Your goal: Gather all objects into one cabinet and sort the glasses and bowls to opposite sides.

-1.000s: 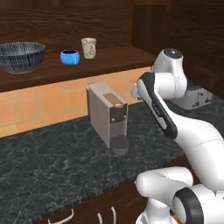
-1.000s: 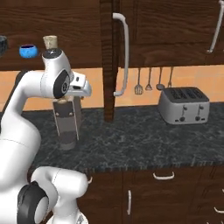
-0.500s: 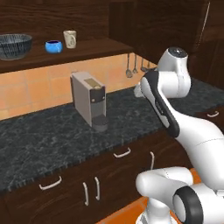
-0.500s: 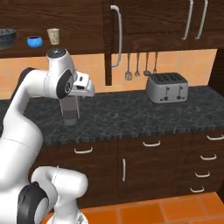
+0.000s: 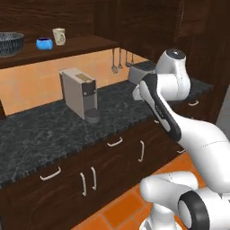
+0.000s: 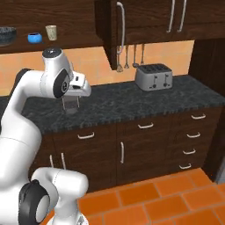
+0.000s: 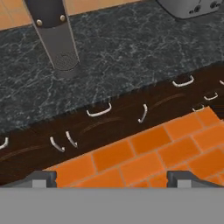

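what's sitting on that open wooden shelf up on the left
Three things stand in a row on the dark wood shelf: a wide dark grey striped bowl, a small glossy blue bowl, a pale beige cup. Their insides are partly hidden.

Far-left shelf: dark striped bowl [image 5: 9,43], small blue bowl [image 5: 44,43], beige cup [image 5: 59,36] in a row, coffee machine [image 5: 79,93] below on counter [image 5: 40,130], toaster [image 5: 141,71] far right.

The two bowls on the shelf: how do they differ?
The dark bowl is far wider and taller than the blue bowl. The dark bowl is grey with fine light stripes; the blue bowl is glossy and plain. The dark bowl sits at the far left, the blue bowl beside the beige cup. Both stand upright on the open shelf.
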Controlling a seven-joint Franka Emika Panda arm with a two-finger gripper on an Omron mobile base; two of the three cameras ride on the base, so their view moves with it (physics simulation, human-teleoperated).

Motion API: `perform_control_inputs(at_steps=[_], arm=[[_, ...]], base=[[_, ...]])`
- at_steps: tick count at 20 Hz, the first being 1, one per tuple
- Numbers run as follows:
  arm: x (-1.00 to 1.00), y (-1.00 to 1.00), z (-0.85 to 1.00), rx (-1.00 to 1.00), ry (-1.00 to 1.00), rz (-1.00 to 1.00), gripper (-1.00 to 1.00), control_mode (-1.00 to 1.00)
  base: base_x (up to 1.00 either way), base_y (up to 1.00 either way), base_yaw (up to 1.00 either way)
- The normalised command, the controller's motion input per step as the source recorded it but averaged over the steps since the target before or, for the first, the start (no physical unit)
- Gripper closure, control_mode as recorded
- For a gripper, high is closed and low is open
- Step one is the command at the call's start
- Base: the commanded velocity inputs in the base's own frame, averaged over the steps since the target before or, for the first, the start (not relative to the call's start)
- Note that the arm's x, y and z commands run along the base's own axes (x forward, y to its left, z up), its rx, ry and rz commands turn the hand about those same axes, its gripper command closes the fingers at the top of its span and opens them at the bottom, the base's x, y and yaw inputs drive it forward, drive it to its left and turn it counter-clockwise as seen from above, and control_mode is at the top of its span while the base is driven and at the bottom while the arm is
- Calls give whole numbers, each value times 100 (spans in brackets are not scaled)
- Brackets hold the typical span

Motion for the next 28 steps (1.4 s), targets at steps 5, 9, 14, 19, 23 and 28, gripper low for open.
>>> perform_control_inputs(at_steps=[5,9,14,19,23,28], arm=[[0,0,0,0,0,0,-100,100],[0,0,0,0,0,0,-100,100],[0,0,0,0,0,0,-100,100],[0,0,0,0,0,0,-100,100],[0,0,0,0,0,0,-100,100],[0,0,0,0,0,0,-100,100]], base=[[-54,2,-40],[-26,0,-62],[0,0,-100],[-11,-2,-34],[0,0,-99],[-8,-4,-54]])
